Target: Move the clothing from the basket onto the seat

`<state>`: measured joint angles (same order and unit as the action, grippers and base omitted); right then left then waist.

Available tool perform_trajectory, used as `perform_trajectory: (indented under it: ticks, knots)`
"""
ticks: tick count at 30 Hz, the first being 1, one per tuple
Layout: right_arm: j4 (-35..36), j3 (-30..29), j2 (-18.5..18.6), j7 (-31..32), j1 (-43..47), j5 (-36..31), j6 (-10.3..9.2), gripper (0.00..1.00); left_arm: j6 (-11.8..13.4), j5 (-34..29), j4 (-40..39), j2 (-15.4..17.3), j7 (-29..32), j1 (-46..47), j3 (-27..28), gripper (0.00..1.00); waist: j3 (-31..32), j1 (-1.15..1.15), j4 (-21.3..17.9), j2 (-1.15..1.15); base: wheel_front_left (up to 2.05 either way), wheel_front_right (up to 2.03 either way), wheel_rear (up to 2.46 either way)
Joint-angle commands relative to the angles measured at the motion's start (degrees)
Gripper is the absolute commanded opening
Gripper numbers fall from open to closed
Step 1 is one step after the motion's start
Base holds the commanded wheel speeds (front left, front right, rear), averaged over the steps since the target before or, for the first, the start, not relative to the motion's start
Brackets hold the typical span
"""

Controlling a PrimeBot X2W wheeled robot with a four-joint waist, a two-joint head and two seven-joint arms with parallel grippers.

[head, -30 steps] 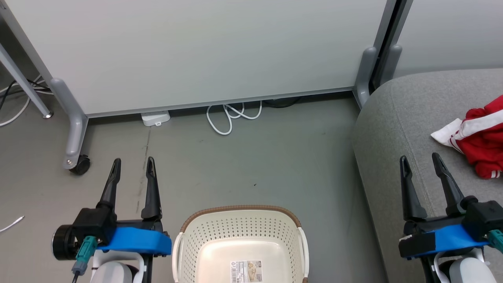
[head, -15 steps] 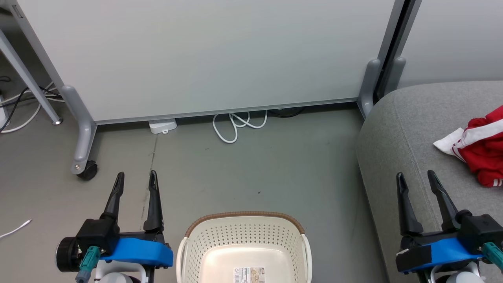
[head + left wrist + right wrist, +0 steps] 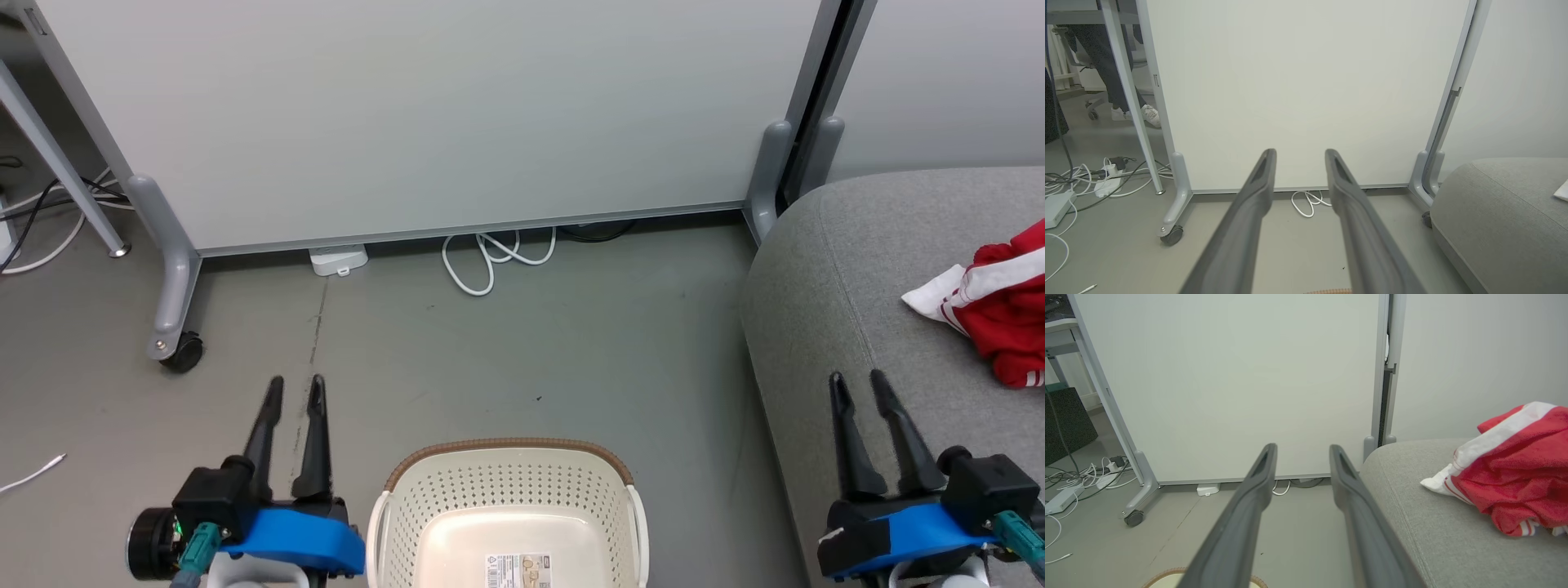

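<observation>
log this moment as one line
basket: nothing seen inside | clothing: heaped on seat | left gripper: jaws apart, empty | right gripper: jaws apart, empty

The basket (image 3: 506, 486) at 6 o'clock in the head view is cream-white, its wall dotted with rows of small holes, its rim a woven-look brown. A pale printed label (image 3: 522, 569) sits on its base. The clothing (image 3: 1012, 318) at 3 o'clock is bright red with white stripes and a white panel. The seat (image 3: 824, 286) under it is plain light grey. The floor (image 3: 588, 351) is dull grey-green with a few dark specks. The screen (image 3: 424, 114) at 12 o'clock is plain off-white, with a grey leg (image 3: 173, 294) and a black caster (image 3: 184, 354). The cable (image 3: 490, 261) at its foot is white. The left gripper (image 3: 295, 384) and right gripper (image 3: 856, 380) have black fingers (image 3: 315, 441), bright blue mounts (image 3: 302, 531) and teal plugs (image 3: 196, 543).
</observation>
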<state>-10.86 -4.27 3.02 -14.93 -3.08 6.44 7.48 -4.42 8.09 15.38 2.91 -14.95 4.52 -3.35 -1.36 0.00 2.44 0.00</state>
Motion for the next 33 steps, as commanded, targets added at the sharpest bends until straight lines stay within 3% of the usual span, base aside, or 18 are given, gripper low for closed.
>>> perform_trajectory:
  ticks: [1,33]
  knots:
    - [-0.02,-0.01,0.0,0.02,-0.04,0.06,0.0,0.0,0.0,0.06,0.01,0.0,0.03,0.06,0.03,0.0,0.0,0.0,0.0,0.0,0.0,0.0,0.0]
    - [-1.57,-0.9,-0.06,8.11,-1.23,32.0,0.01,0.0,-1.17,31.37,-0.12,-0.01,8.15,0.5,3.79,0.0,0.29,0.0,-0.6,0.0,0.0,0.0,0.0]
